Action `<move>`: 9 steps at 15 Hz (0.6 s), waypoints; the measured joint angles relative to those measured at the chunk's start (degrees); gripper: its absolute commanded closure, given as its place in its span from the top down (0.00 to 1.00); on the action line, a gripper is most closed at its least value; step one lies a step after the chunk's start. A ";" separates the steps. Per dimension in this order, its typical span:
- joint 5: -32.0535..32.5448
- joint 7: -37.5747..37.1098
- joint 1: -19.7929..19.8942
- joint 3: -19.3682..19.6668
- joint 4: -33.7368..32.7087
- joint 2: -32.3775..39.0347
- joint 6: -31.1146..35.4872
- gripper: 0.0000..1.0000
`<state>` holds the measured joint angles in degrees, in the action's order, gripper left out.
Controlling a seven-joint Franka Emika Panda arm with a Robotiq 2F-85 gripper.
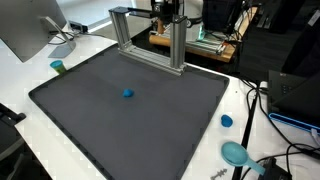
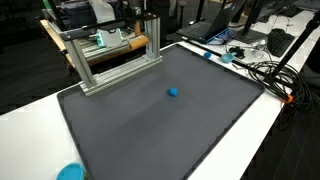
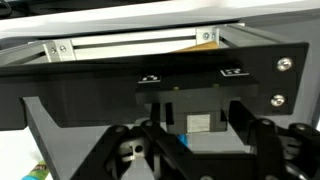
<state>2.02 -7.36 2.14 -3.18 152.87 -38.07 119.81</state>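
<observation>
While the jaws hang apart by the metal frame (image 1: 178,45), the blue piece (image 1: 127,94) (small) lies distant.

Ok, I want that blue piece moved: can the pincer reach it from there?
Probably yes. The blue piece lies alone on the open grey mat; only the metal frame by the pincer stands between, so it must pass over that.
</observation>
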 measured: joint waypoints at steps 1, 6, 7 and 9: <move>0.00 0.28 -0.12 0.00 0.02 -0.11 -0.13 0.73; 0.00 0.91 -0.42 0.00 0.34 -0.73 -0.75 0.70; 0.00 0.93 -0.42 0.00 0.39 -0.82 -0.75 0.70; 0.00 0.93 -0.41 0.05 0.55 -1.14 -0.74 0.65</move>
<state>2.03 -6.43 1.72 -3.12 153.42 -39.22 119.07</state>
